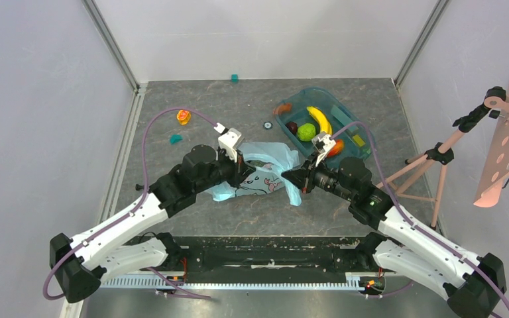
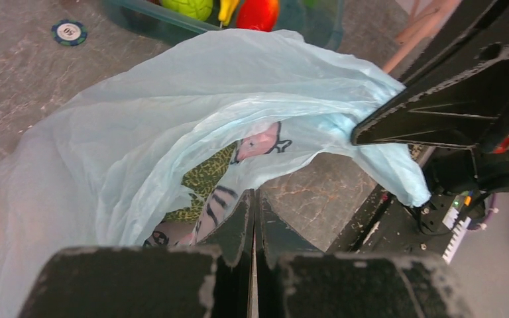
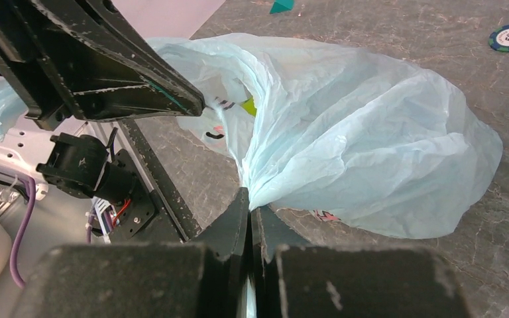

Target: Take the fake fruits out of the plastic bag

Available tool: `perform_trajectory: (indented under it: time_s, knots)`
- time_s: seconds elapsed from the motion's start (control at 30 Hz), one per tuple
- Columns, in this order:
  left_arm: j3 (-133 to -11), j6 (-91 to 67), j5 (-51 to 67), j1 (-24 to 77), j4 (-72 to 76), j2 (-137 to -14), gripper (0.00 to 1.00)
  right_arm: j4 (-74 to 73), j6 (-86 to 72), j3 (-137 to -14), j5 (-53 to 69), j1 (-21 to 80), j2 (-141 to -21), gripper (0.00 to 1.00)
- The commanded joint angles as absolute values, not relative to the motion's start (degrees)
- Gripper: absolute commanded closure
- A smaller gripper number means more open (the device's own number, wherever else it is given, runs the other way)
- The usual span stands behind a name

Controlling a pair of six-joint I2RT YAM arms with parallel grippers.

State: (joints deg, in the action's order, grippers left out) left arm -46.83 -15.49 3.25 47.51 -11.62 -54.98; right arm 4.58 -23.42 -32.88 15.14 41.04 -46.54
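- Left jaws and right jaws, both closed, each pinch the plastic bag (image 3: 371,132) film.
- Inside, a green netted patch (image 2: 205,179) is unclear; contents otherwise hidden.

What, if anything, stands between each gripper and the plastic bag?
Nothing visible does. The left gripper and the right gripper are each shut on an edge of the plastic bag.
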Motion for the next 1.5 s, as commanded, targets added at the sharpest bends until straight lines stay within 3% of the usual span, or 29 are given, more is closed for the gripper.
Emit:
perform_trajectory:
  time_s: [0.0, 0.77, 1.27, 1.33, 1.4, 1.47]
  knots:
    - [-49.49, -16.9, 6.99, 47.82, -8.48, -53.47, 0.98, 5.35, -24.03, -33.05, 14.55, 41.23, -46.05, 1.0]
    - [-45.73, -16.78, -4.84, 47.9, -7.94, -57.8, 0.98, 4.47, -24.91, -33.04, 16.05, 41.29, -42.13, 1.0]
    - [-39.42, -16.78, -15.53, 48.25, -14.5, -50.98, 0.98, -7.27, -19.0, -38.14, 9.36, 41.31, -38.36, 0.98]
    - [-39.07, -17.28, -15.03, 48.25, -14.52, -50.88, 0.98, -9.49, -17.5, -39.3, 7.93, 41.33, -38.46, 0.84]
    - [-38.76, -17.57, -13.99, 48.25, -13.91, -51.01, 0.98, -11.38, -16.17, -40.98, 7.08, 41.31, -38.94, 0.6]
    - [-38.51, -17.58, -13.37, 48.23, -13.48, -51.09, 0.98, -11.98, -14.77, -42.98, 7.86, 41.31, -39.74, 0.47]
